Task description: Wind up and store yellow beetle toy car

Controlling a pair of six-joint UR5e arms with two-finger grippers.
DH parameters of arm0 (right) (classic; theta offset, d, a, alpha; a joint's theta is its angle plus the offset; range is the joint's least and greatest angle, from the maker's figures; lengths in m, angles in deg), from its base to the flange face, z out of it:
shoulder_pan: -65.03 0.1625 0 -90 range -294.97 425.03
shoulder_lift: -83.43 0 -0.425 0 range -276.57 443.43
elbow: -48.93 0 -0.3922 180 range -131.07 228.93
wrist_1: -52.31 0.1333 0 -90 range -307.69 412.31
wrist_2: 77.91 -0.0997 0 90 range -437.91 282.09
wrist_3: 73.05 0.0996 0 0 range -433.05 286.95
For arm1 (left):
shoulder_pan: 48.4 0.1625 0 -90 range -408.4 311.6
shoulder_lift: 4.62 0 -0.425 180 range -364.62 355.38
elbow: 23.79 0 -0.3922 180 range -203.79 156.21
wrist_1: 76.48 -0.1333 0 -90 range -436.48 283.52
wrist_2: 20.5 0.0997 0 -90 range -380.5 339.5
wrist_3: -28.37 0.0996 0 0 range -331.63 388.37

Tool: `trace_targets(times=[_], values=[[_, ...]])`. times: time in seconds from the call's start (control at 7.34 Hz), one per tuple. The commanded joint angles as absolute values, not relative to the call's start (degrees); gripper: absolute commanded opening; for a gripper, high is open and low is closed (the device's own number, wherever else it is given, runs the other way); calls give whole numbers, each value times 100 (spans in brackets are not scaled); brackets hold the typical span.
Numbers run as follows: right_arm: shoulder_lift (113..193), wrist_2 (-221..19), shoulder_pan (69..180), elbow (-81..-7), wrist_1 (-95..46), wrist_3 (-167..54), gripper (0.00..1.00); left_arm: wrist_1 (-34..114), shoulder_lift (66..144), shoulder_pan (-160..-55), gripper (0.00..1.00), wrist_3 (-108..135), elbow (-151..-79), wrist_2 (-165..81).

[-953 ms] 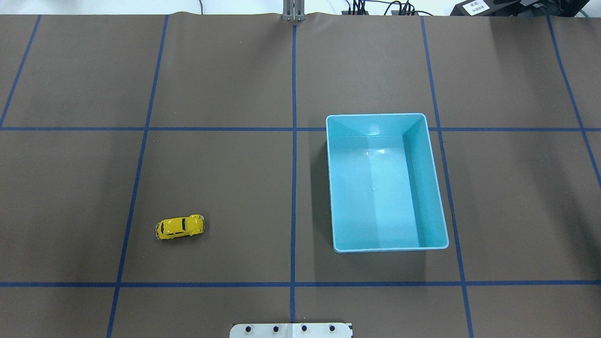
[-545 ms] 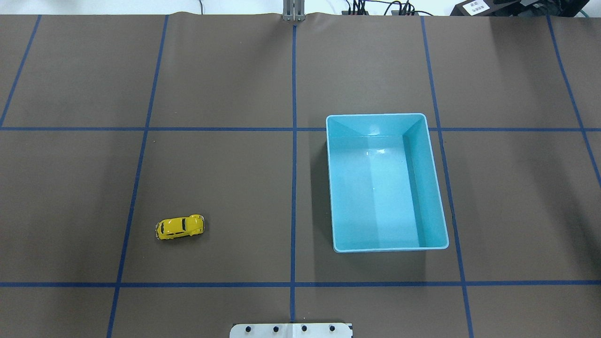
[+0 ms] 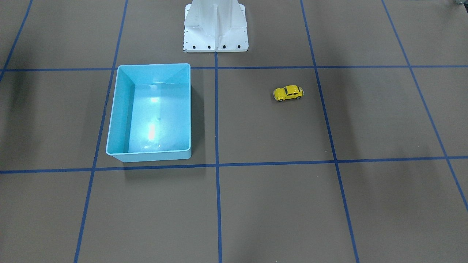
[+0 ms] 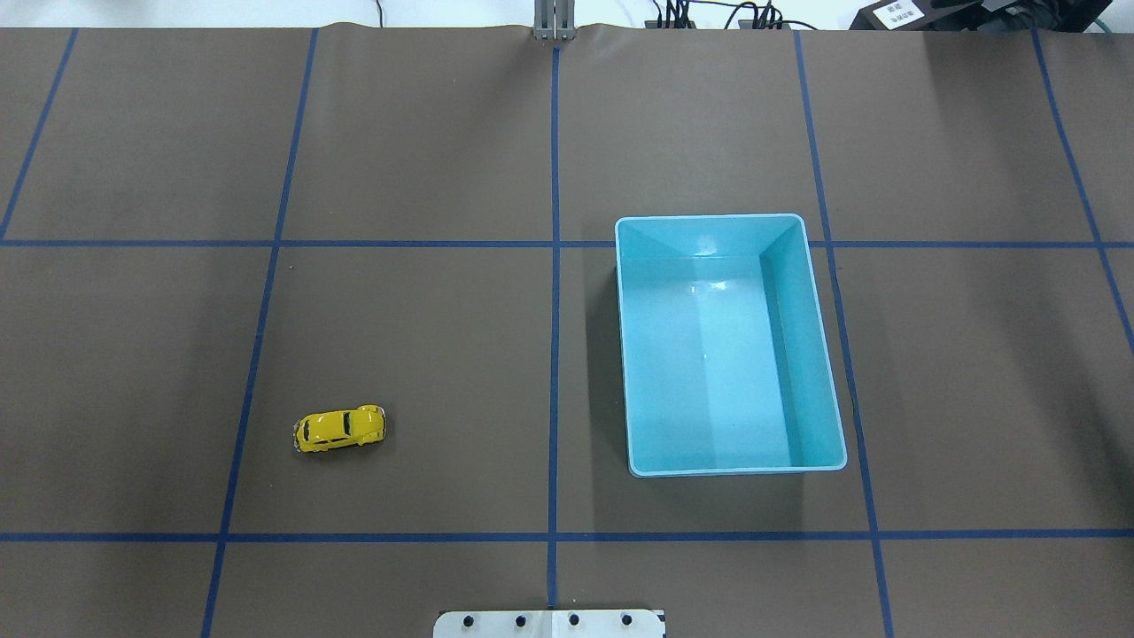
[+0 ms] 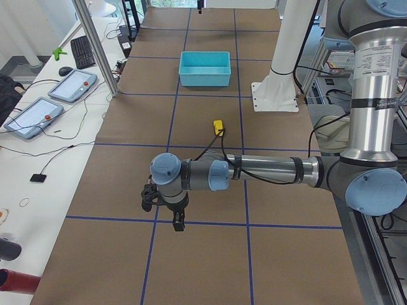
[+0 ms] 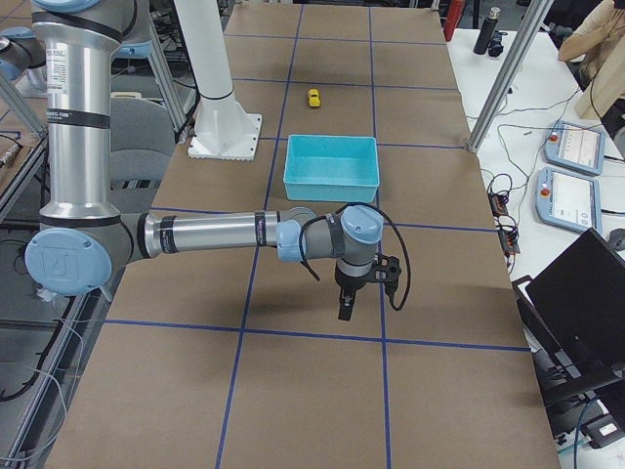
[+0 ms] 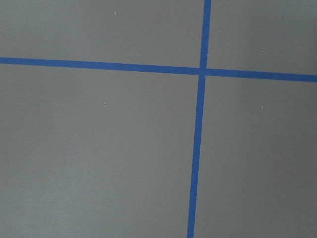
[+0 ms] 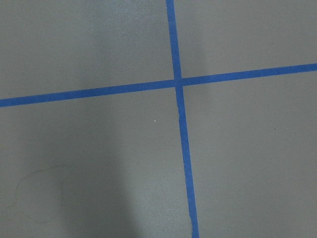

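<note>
Brown gridded table (image 4: 425, 133): yellow beetle toy car (image 4: 340, 429) on its wheels, well apart from the empty light blue bin (image 4: 735, 470). Left gripper (image 5: 178, 223) and right gripper (image 6: 345, 308) hang at opposite ends — likely a start pose; cannot tell their opening.

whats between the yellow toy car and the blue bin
Only bare brown table cover and one blue tape line lie between the toy car and the bin, seen in the overhead view.

Limits of view
The left gripper (image 5: 179, 226) and right gripper (image 6: 344, 311) show in side views only; cannot tell their opening. The base (image 4: 549, 624) is cut off at the overhead frame's lower edge.
</note>
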State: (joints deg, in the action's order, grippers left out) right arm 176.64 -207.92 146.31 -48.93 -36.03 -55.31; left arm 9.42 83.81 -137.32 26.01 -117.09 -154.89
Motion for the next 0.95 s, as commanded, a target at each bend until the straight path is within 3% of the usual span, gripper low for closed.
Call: trace_targets(times=[0.0, 0.54, 0.82], values=[[17659, -20781, 14633, -4898, -3602, -5530, 100, 965, 8380, -13734, 100, 2626, -11704, -15489], [17659, -20790, 14633, -4898, -3602, -5530, 100, 956, 8468, -13725, 100, 2644, -11765, -15470], [17659, -20781, 14633, -4907, -3602, -5521, 100, 799, 8477, -13725, 100, 2591, -12500, -15462]])
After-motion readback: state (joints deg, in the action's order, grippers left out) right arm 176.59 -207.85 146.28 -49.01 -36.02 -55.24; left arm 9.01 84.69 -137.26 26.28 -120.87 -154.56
